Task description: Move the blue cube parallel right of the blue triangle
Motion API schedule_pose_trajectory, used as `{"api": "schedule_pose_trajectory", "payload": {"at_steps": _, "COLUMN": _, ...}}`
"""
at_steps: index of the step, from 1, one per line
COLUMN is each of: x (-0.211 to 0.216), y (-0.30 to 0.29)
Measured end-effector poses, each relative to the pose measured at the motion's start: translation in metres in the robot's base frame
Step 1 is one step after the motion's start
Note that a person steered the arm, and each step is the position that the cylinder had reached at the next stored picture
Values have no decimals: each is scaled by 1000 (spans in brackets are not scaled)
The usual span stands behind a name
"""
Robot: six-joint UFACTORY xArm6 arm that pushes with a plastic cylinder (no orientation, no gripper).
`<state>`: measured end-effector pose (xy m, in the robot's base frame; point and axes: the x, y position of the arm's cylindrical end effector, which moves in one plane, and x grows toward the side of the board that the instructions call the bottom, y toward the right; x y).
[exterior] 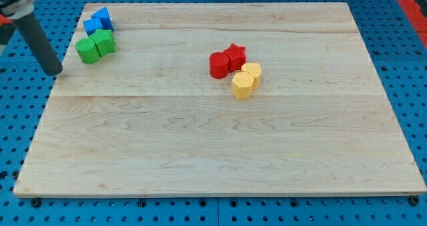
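Two blue blocks sit touching in the board's top-left corner, one (103,15) at the upper right of the other (92,26). I cannot tell which is the cube and which the triangle. My tip (55,72) is at the board's left edge, below and left of the blue pair and just left of the green blocks, touching no block. The dark rod slants up to the view's top-left corner.
Two green blocks (95,47) lie side by side just below the blue pair. A red cylinder (219,65) and a red star (235,54) touch near the board's middle, with two yellow blocks (246,80) right below them. The wooden board (213,153) lies on a blue pegboard.
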<state>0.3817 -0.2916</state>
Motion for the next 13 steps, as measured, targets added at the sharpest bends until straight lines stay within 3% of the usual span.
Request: {"api": "schedule_pose_trajectory", "payload": {"at_steps": 13, "x": -59, "y": 4}}
